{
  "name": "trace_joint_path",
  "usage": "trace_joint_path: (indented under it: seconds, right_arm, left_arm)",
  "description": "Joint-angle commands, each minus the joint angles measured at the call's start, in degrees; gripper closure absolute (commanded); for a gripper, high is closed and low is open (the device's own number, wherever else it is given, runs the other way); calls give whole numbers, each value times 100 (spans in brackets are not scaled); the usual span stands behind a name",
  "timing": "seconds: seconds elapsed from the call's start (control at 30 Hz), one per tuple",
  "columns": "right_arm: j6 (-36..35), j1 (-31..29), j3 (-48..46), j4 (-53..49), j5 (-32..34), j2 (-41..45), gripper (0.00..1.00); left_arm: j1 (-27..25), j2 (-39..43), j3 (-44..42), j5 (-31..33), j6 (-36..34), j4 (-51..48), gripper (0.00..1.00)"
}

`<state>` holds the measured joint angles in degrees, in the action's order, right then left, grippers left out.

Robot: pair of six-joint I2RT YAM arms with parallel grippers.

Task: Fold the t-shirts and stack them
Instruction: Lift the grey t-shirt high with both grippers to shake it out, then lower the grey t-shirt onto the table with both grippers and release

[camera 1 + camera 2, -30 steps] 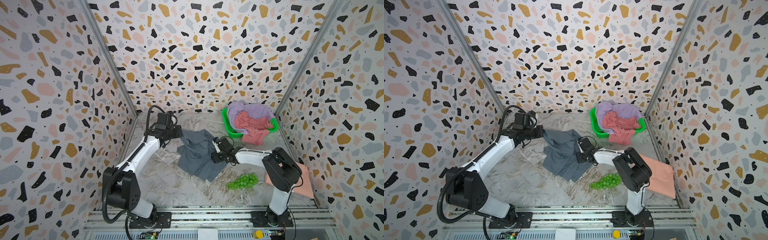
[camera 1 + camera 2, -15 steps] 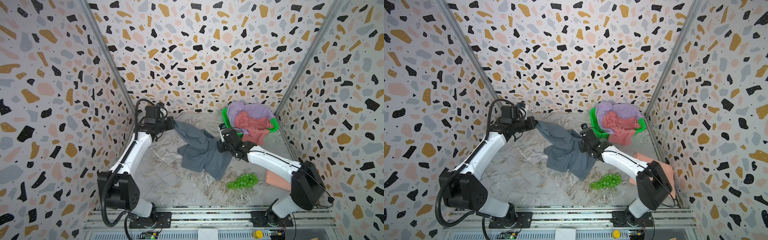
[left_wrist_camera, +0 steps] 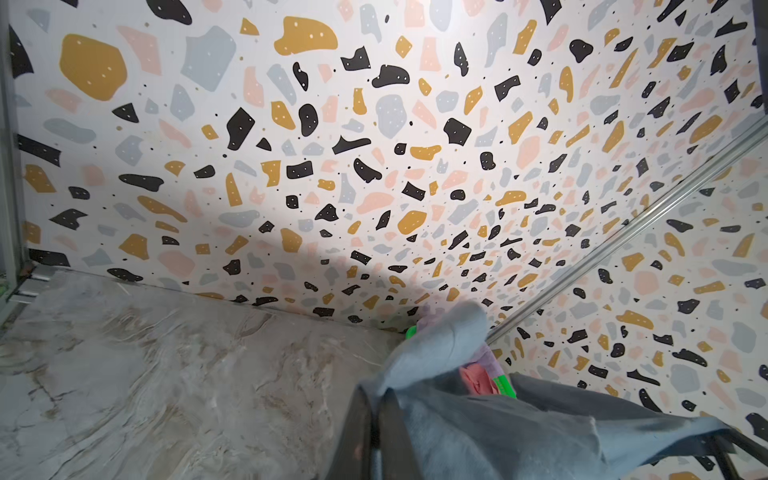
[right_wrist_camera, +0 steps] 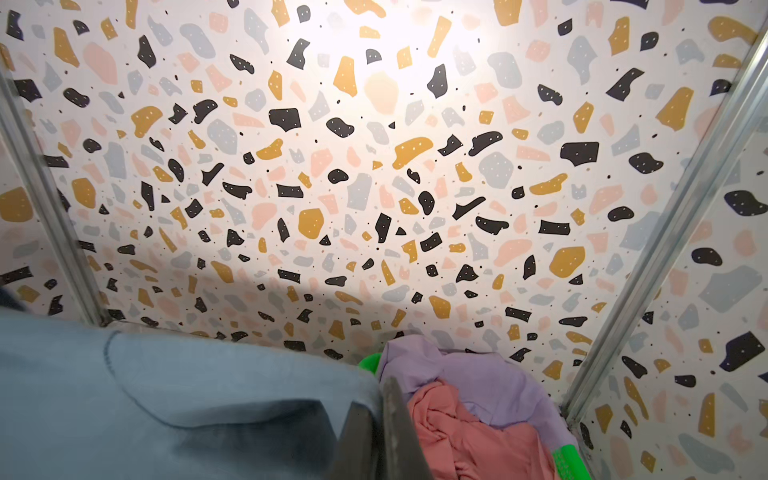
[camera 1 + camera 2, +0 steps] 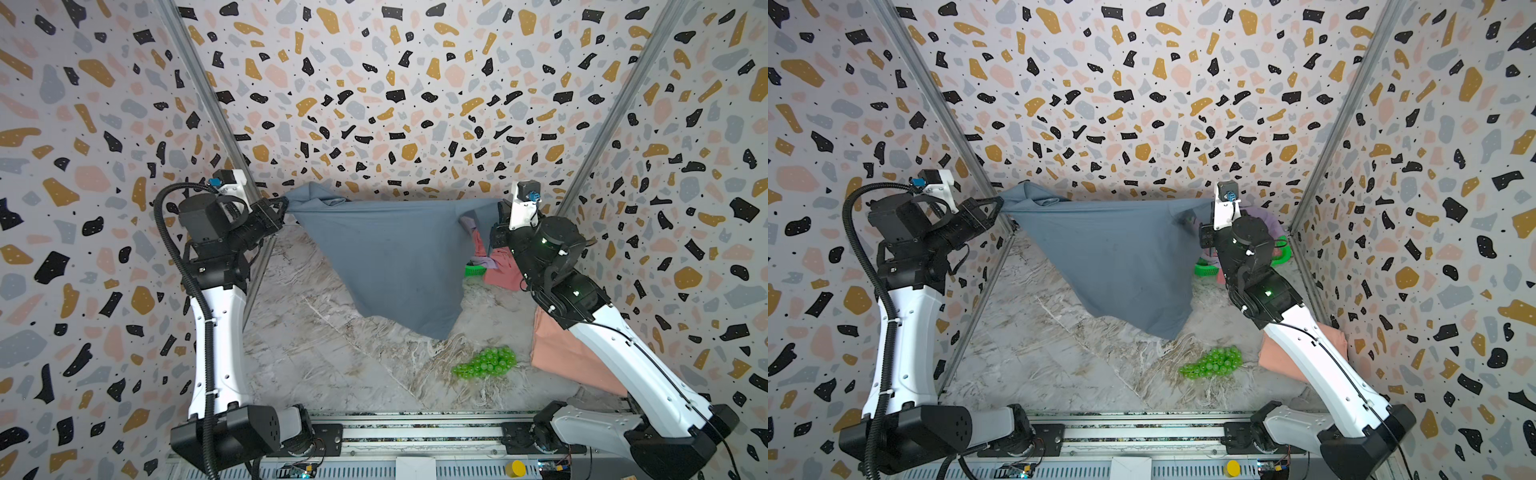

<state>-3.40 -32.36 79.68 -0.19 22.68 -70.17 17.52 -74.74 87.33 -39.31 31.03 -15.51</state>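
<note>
The left gripper [image 5: 281, 208] is raised off the counter [image 5: 316, 357], its jaws clamped on one upper corner of the slate grey t-shirt [image 5: 395, 257]. In the left wrist view the two dark fingers [image 3: 353, 432] stand nearly together, with grey cloth bunched over and beside them. The right gripper [image 5: 500, 212] is up at about the same height and pinches the opposite upper corner. In the right wrist view its fingers [image 4: 397, 428] are pressed close, and the grey fabric spreads away to one side of them.

Between the two grippers the shirt's top edge runs in a nearly straight, slightly sagging line in front of the back wall. From that edge the cloth hangs down in a rough triangle. Its lowest tip is closer to the right gripper's side and reaches down to about the counter; whether it touches cannot be told.

Just beyond and below the right gripper sits the bright green basket [image 4: 567, 457], with the lilac t-shirt [image 4: 478, 374] and the rose pink t-shirt [image 4: 469, 440] crumpled inside it. Under the right arm, by the side wall, the salmon peach t-shirt [image 5: 569, 361] lies on the counter. The bunch of green grapes [image 5: 486, 361] lies just beside it, near the hanging tip.
</note>
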Motion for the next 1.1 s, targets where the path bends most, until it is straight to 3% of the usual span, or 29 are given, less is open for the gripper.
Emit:
trace_joint_path:
  seconds: [0.0, 0.27, 0.43, 0.5, 0.57, 0.7, 0.8, 0.9, 0.93, 0.97, 1.0, 1.03, 1.07]
  right_arm:
    - [-489, 206, 478, 729, -26, -420, 98]
    - [-662, 666, 2413, 1091, -1099, -2235, 99]
    - [-847, 720, 4348, 602, -1413, -3017, 99]
    - [-839, 679, 4576, 593, -1661, -2870, 99]
    - [-852, 575, 4334, 648, -1897, -2513, 99]
    - [-873, 59, 2835, 837, -2041, -1474, 100]
    - [-550, -475, 1689, 580, -2013, -844, 100]
    - [484, -742, 550, -15, -2201, -400, 98]
    - [873, -746, 201, -290, -2475, -283, 92]
    - [1092, -775, -29, -594, -2581, -209, 83]
    - [1309, -835, -253, -911, -2468, -100, 64]
    - [1457, -851, -486, -1163, -2366, 8, 41]
    - [1514, -850, -642, -1343, -2247, 112, 32]
  left_arm:
    - [173, -208, 309, 201, 224, 519, 100]
    - [32, -1498, 1209, 293, 2163, 2681, 100]
    - [-373, -3046, 3669, 174, 2818, 2855, 100]
    - [-353, -3601, 4763, 80, 3211, 2948, 100]
    - [-263, -3769, 5079, 13, 3677, 3707, 100]
    - [-70, -3202, 3804, -138, 3634, 3996, 100]
    - [7, -2467, 2209, -65, 2939, 3520, 100]
    - [202, -1701, 747, 409, 1753, 2202, 97]
    - [268, -1426, 278, 737, 1337, 1688, 81]
    - [339, -1227, -81, 1047, 991, 1289, 77]
    - [379, -986, -427, 1515, 634, 796, 71]
    - [392, -804, -730, 2012, 341, 381, 57]
    - [398, -645, -1015, 2336, 166, 122, 46]
